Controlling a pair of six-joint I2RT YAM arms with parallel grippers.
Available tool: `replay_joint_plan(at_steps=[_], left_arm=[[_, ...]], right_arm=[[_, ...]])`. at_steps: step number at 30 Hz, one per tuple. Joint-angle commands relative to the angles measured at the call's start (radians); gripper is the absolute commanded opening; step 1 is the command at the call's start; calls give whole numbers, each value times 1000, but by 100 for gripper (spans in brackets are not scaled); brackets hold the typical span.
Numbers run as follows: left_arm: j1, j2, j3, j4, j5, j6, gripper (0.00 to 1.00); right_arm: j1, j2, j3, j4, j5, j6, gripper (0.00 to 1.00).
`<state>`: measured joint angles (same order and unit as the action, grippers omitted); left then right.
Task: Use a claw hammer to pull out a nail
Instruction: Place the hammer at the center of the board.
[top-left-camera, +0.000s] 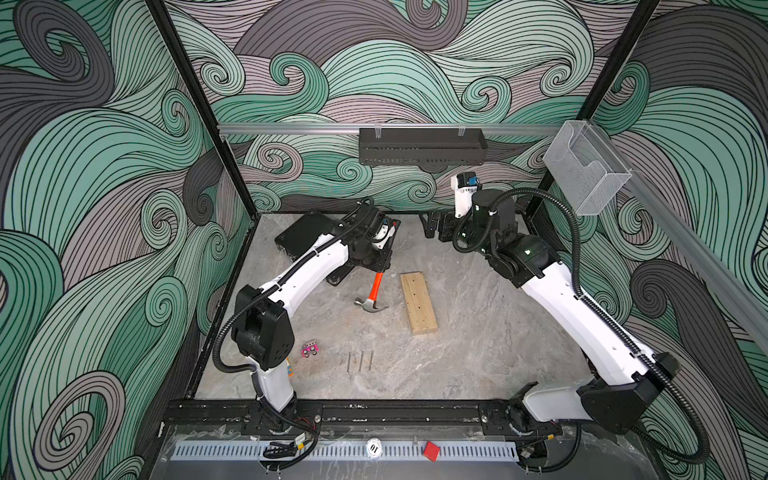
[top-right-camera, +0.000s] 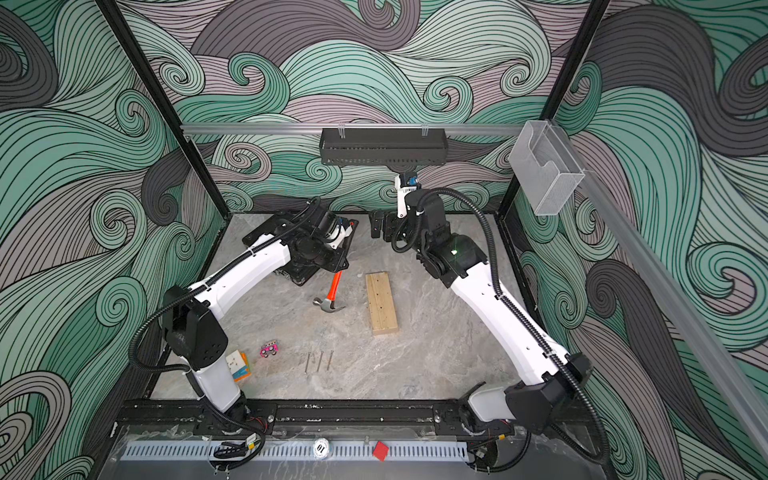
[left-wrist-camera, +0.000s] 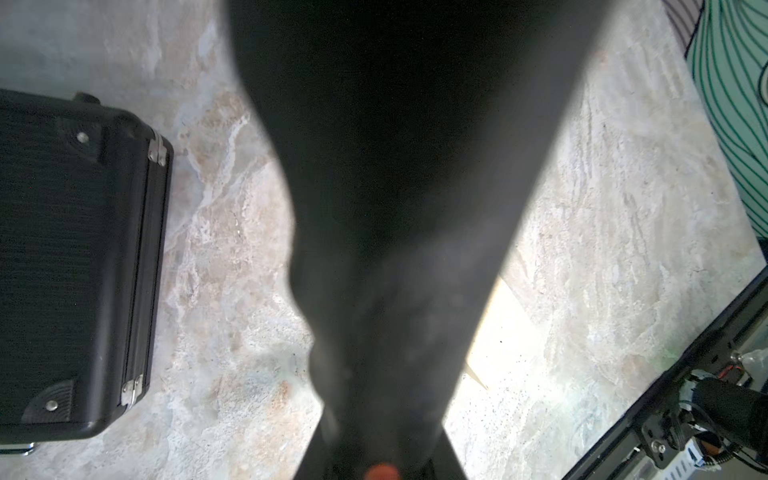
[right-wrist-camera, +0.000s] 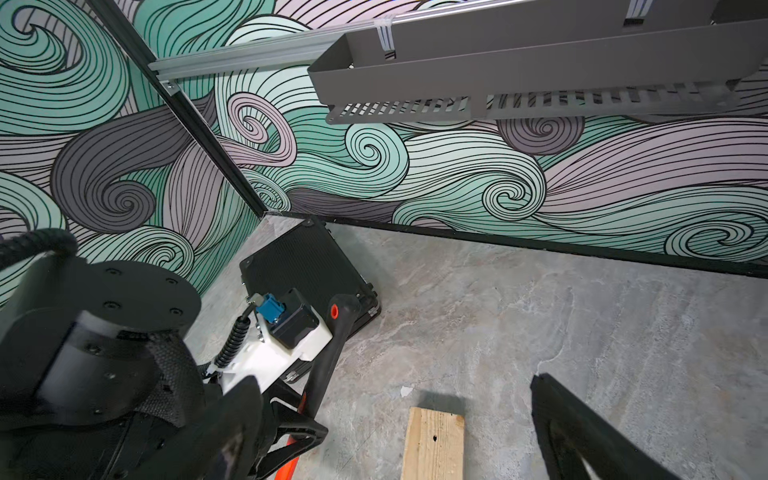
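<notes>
Your left tool (right-wrist-camera: 305, 417) is pinching the black handle of the claw hammer (top-left-camera: 375, 286), jaws drawn close on it partway along, with the red-ringed butt poking up past the wrist. The hammer hangs head-down and tilted. Its grey head sits low over the tabletop (top-left-camera: 478, 332), just beside the wooden block (top-left-camera: 419, 302) but apart from it. Whether the head rests on the tabletop you cannot tell from these views. Your right tool (top-left-camera: 436, 226) is spread wide with nothing in it, hovering near the back wall, well apart from the block.

So the pick-up looks done: you have the hammer in hand. The pull itself is not. The claw is not yet on the block, and the block's face shows only small dark specks, too small to say which is a nail standing proud. Three loose nails (top-left-camera: 359, 360) lie on the tabletop towards the front. What's left, by the look of it, is to carry the head over the block, hook the claw under a nail and lever it out.
</notes>
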<state>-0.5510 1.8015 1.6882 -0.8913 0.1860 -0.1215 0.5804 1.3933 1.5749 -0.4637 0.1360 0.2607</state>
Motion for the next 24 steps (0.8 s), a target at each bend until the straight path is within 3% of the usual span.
replay_joint_plan(at_steps=[1,24], left_arm=[[9,30,57,-62,-29,-20,0],[10,282,60,-67,-119,-80,0]], right_arm=[[-5,-2,-8,22,36,-15,100],[-6,-24,-28,-6,57,-35,100]])
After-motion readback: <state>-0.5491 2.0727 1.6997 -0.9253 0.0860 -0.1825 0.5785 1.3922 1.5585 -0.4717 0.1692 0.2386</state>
